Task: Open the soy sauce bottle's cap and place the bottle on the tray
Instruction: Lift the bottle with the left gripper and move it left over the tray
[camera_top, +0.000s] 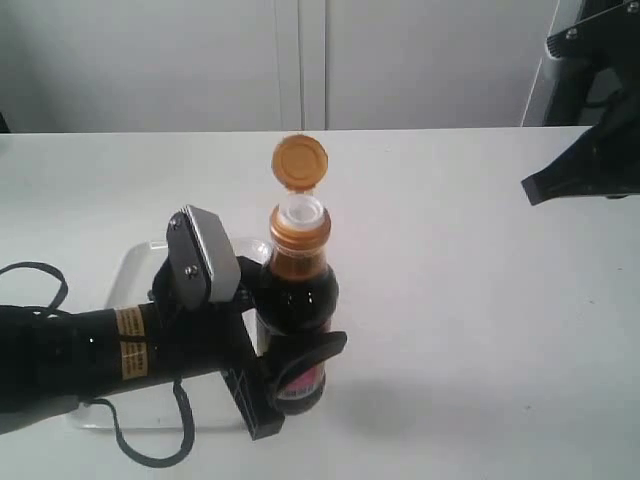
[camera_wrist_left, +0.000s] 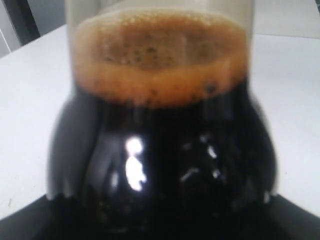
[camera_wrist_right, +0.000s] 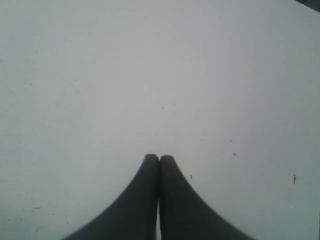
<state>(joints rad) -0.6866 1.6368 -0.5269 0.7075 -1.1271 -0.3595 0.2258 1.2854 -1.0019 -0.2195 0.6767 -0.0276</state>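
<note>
One cap (camera_top: 299, 162) is seen hinged fully back w/ white spout (camera_top: 300, 212) bared, so the opening step is judged done. The soy sauce bottle (camera_top: 300, 290) is held upright, clamped low on its body by the left gripper (camera_top: 298, 385), prob. to avoid spills, just at the right edge of the tray (camera_top: 135, 265), not yet clearly set on it. The right gripper (camera_wrist_right: 159, 162) is pinched shut on nothing, well apart over the table (camera_top: 480, 330), presumably to stay clear.

Right gripper (camera_wrist_right: 159, 159) — black fingertips pressed together — above bare white table (camera_wrist_right: 150, 65), faint specks.
</note>
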